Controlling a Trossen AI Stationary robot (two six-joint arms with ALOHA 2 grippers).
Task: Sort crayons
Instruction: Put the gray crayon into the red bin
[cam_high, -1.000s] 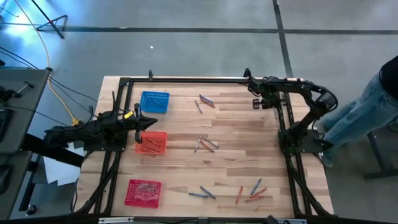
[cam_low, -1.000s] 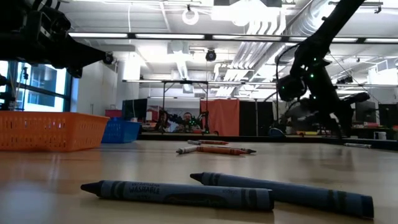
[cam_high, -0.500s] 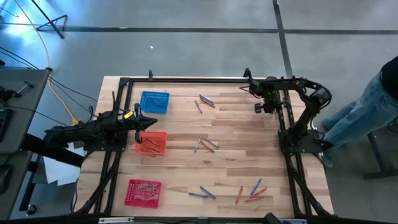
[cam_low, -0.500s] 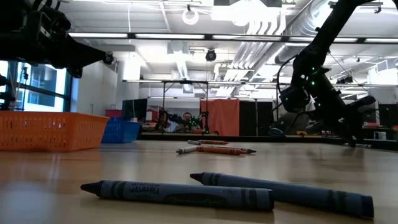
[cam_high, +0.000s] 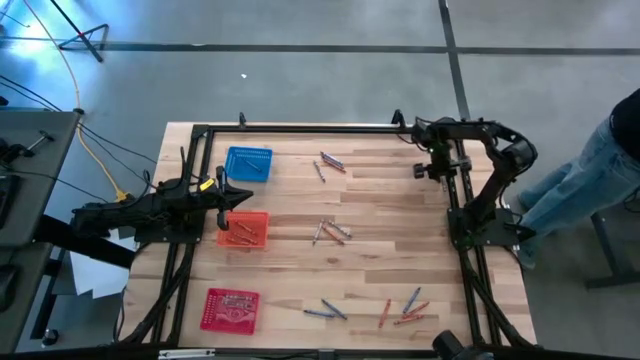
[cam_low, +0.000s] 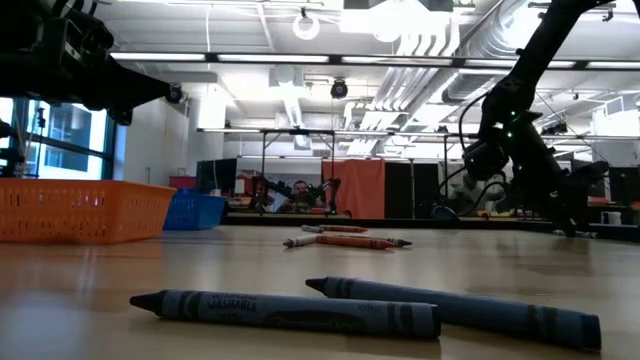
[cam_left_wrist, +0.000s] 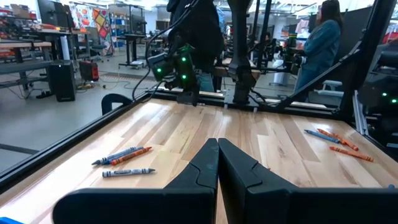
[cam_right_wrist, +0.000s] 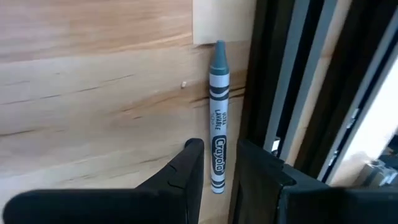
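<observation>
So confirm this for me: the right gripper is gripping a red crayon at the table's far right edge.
Wrong on colour and grip. The right wrist view shows the right gripper part open around a greyish-blue crayon, not a red one. It is at the table's far right edge, beside the black frame rail.

Red basket (cam_high: 231, 308) contents perhaps crayons

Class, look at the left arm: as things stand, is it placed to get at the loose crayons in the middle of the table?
Probably not. The left gripper, shut, sits over the orange basket, and bare wood lies between it and the middle crayons.
</observation>
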